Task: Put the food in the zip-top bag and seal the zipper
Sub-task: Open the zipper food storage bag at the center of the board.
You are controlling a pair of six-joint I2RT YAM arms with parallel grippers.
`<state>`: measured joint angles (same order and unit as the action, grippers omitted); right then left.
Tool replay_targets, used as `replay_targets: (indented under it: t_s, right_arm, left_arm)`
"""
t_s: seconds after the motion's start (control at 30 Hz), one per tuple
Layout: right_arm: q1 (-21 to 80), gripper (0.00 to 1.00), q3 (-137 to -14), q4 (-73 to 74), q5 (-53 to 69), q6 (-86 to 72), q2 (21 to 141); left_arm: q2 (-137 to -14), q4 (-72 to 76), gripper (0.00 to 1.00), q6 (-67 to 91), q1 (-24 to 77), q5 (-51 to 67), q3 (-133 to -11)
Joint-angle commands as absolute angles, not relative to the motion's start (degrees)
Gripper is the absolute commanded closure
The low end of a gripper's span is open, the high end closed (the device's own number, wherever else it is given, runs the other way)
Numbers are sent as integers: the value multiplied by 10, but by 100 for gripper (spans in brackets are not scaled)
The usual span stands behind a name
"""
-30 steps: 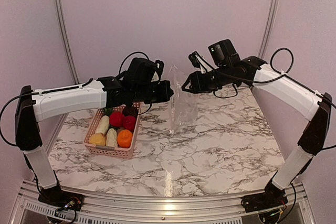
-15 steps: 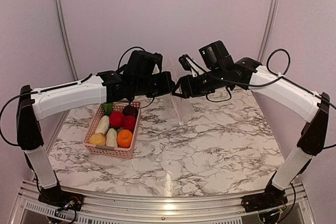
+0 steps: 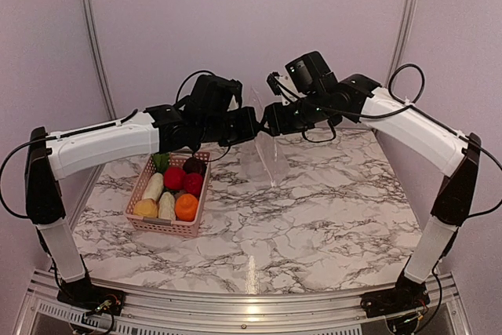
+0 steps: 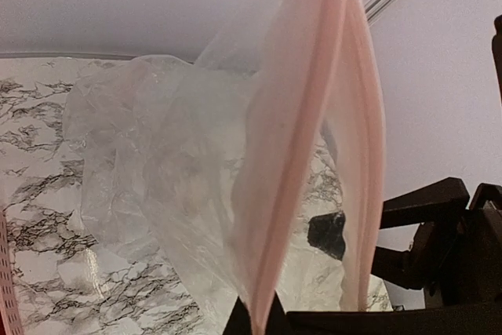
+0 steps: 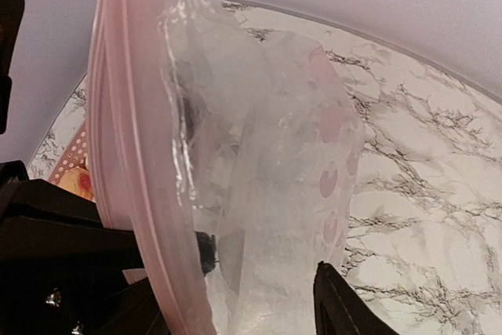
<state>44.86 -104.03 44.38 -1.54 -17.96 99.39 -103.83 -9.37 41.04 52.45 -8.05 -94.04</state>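
The clear zip-top bag (image 3: 271,156) hangs above the table between my two grippers. My left gripper (image 3: 252,128) is shut on the pink zipper strip (image 4: 292,154) at the bag's mouth, its jaws (image 4: 261,318) pinching the strip's end. My right gripper (image 3: 272,121) is right beside it. In the right wrist view its fingers (image 5: 345,304) stand apart with bag film (image 5: 267,194) between them. The second lip of the mouth (image 4: 354,154) runs a little apart from the held one. The food lies in the pink basket (image 3: 165,227): red pieces (image 3: 174,178), orange (image 3: 186,207), yellow fruit (image 3: 145,208), white radish (image 3: 153,186), dark piece (image 3: 194,165).
The marble table (image 3: 329,209) stretches in front of and right of the bag. The basket stands at the left, below my left arm. Metal frame posts (image 3: 405,13) and the wall stand behind the bag.
My right gripper has moved left until it is close against the left gripper. The bag, hanging broad a second ago, has turned and now hangs narrower and higher.
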Motion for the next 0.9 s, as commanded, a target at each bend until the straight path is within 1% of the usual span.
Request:
replay_targets:
  t_s: [0.0, 0.07, 0.1, 0.2, 0.23, 0.3, 0.47, 0.63, 0.73, 0.87]
  right_arm:
    - [452, 53, -1083, 502, -110, -181, 1015]
    - [452, 58, -1083, 504, -123, -183, 1016]
    - [451, 63, -1081, 505, -124, -185, 1017]
    - [441, 85, -1078, 517, -136, -194, 1021]
    - [434, 89, -1078, 520, -144, -197, 1017]
    - [418, 94, -1074, 518, -157, -201, 1004]
    - [389, 99, -1070, 516, -180, -188, 980]
    - [389, 100, -1059, 514, -156, -185, 983]
    - [390, 100, -1047, 502, -140, -192, 980]
    - [389, 100, -1041, 490, -121, -195, 978]
  left_arm:
    - [-1048, -121, 100, 413, 520, -94, -968]
    - [-1049, -123, 100, 415, 520, -94, -969]
    - [-1049, -124, 100, 416, 521, -94, -969]
    - [-1049, -136, 100, 414, 520, -102, -972]
    - [-1049, -144, 100, 413, 520, -106, -973]
    - [-1049, -165, 100, 412, 519, -117, -973]
    - [-1046, -178, 100, 415, 516, -121, -961]
    - [-1054, -138, 99, 394, 515, -69, -964]
    - [-1061, -116, 89, 375, 515, -32, -969]
    - [-1060, -91, 67, 355, 512, 12, -968]
